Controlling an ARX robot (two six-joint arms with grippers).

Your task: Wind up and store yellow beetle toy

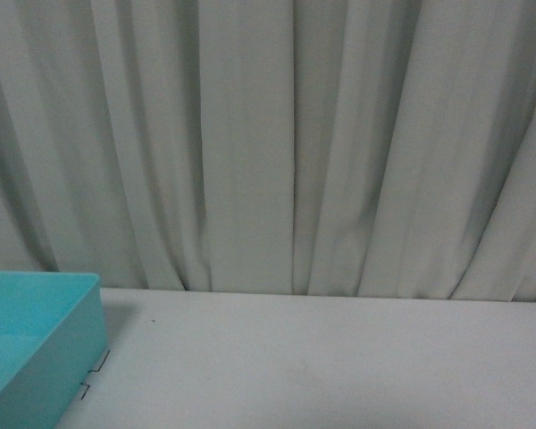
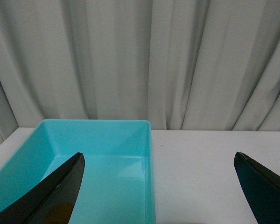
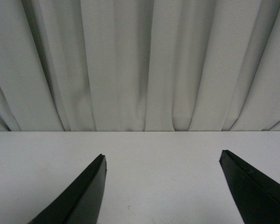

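Observation:
Only a thin yellow sliver [image 2: 194, 223] shows at the very edge of the left wrist view, on the white table between the fingers; too little shows to tell whether it is the yellow beetle toy. No toy appears in the front or right wrist views. My left gripper [image 2: 159, 155] is open with nothing between its fingers, hovering over the right wall of an empty teal box [image 2: 148, 154]. My right gripper [image 3: 162, 154] is open too, above bare white table [image 3: 158, 186]. Neither arm shows in the front view.
The teal box [image 1: 45, 279] sits at the table's left in the front view, with small black corner marks [image 1: 99, 361] beside it. A grey-white pleated curtain [image 1: 295, 143] hangs along the table's far edge [image 1: 339, 295].

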